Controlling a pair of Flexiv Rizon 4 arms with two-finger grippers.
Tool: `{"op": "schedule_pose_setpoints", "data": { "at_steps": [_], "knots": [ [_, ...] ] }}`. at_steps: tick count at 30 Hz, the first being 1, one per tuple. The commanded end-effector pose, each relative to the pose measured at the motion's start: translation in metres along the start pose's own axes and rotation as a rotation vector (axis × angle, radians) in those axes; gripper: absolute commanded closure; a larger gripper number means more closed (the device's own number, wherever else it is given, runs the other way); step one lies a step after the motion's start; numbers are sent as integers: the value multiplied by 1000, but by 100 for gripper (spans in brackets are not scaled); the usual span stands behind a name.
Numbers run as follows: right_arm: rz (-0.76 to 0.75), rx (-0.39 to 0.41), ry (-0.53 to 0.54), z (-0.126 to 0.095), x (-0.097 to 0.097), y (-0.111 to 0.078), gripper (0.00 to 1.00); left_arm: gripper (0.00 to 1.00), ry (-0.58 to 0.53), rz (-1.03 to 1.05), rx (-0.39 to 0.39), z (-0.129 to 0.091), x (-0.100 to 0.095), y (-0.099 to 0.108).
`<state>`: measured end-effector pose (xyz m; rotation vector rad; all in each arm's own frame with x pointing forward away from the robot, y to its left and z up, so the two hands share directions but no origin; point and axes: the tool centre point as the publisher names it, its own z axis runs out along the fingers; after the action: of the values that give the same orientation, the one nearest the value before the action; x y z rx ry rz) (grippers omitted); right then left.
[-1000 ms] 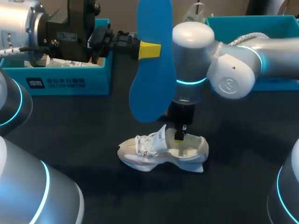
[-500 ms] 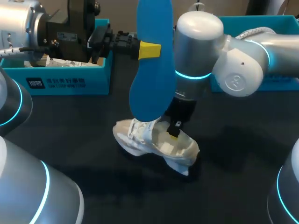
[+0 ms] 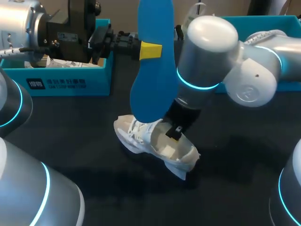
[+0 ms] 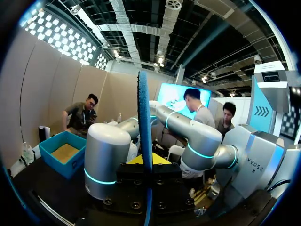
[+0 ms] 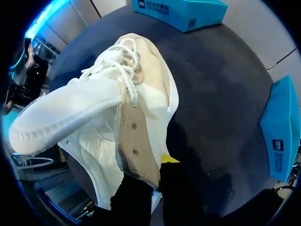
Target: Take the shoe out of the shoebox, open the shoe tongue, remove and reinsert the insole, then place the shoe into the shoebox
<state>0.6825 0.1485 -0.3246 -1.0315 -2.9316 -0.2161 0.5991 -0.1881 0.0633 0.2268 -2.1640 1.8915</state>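
My left gripper (image 3: pixel 149 50) is shut on a blue insole (image 3: pixel 153 61), held upright high above the table. In the left wrist view the insole (image 4: pixel 144 132) stands edge-on between the fingers of that gripper (image 4: pixel 146 162). Below it, the white laced shoe (image 3: pixel 155 143) is tilted, its opening turned up toward the camera. My right gripper (image 3: pixel 175 133) reaches down into it, shut on the side wall by the opening. The right wrist view shows the shoe (image 5: pixel 117 108) close up, its tongue and laces ahead of the gripper (image 5: pixel 157 165), with one yellow fingertip (image 5: pixel 169 159) against the wall.
A blue shoebox (image 3: pixel 56 80) stands at the back left behind my left arm. Another blue box (image 3: pixel 263 21) sits at the back right behind my right arm. The dark tabletop lies bare in front of the shoe.
My right arm has tipped and turned the shoe: it lay flat, and now its heel points to the front right and its opening faces up. The left arm and insole stayed still.
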Motion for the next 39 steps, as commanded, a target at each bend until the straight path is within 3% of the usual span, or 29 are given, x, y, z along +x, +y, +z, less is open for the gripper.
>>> {"op": "schedule_pose_setpoints", "data": {
  "at_steps": [1, 5, 14, 39],
  "knots": [
    [27, -55, 11, -2, -3, -4, 100, 100, 2, 1, 1, 2, -1, 0],
    [146, -108, 8, -3, -3, -11, 100, 100, 2, 1, 1, 2, -1, 0],
    [368, -93, 20, 4, -2, -1, 100, 100, 2, 1, 1, 2, -1, 0],
    [634, -149, 142, 48, -18, -8, 100, 100, 2, 1, 1, 2, -1, 0]
  ]
}}
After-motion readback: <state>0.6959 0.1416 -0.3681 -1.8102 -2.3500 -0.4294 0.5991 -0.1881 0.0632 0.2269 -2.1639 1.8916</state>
